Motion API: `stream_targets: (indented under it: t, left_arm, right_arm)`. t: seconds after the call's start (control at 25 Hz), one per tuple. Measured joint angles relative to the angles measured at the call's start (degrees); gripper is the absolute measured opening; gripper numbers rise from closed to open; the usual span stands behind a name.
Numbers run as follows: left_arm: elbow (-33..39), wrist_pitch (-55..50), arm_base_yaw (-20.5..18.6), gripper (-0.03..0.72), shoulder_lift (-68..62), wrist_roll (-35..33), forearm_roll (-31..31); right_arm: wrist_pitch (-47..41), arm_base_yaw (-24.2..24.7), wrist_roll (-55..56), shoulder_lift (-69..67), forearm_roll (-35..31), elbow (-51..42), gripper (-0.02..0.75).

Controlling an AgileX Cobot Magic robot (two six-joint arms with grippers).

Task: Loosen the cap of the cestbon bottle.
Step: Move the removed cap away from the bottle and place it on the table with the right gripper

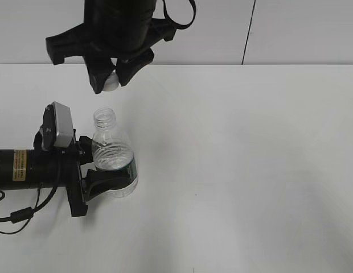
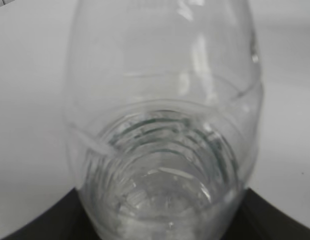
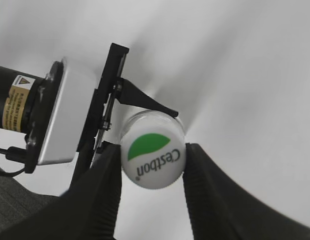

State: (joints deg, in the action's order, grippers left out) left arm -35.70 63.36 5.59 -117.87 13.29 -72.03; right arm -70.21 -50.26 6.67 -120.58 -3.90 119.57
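The clear cestbon bottle (image 1: 112, 154) stands on the white table with its neck open and its dark green label band low on the body. My left gripper (image 1: 106, 170) is shut on the bottle's lower body; the bottle (image 2: 162, 130) fills the left wrist view. My right gripper (image 1: 111, 79) is above and behind the bottle, shut on the white cap (image 1: 111, 81), which is off the bottle. In the right wrist view the cap (image 3: 152, 156) with its green leaf and lettering sits between the two black fingers (image 3: 153, 165).
The white table (image 1: 250, 170) stretches to the right and front. A white wall (image 1: 290, 28) with a dark vertical seam rises behind it. The left arm's wrist camera (image 3: 70, 120) shows in the right wrist view beside the cap.
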Motion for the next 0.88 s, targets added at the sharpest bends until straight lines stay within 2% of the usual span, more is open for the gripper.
stream_targets:
  t: [0.32, 0.52, 0.88]
  left_arm:
    - [0.0, -0.1, 0.0, 0.384, 0.0, 0.0, 0.0]
    - [0.0, -0.1, 0.0, 0.384, 0.0, 0.0, 0.0]
    - [0.0, -0.1, 0.0, 0.384, 0.0, 0.0, 0.0]
  right_arm:
    - [0.0, 8.0, 0.2, 1.5, 0.6, -2.9, 0.298]
    - [0.2, 14.2, 0.3, 6.7, 3.9, -12.0, 0.298]
    - [0.2, 28.6, 0.4, 16.6, 4.4, -31.4, 0.298]
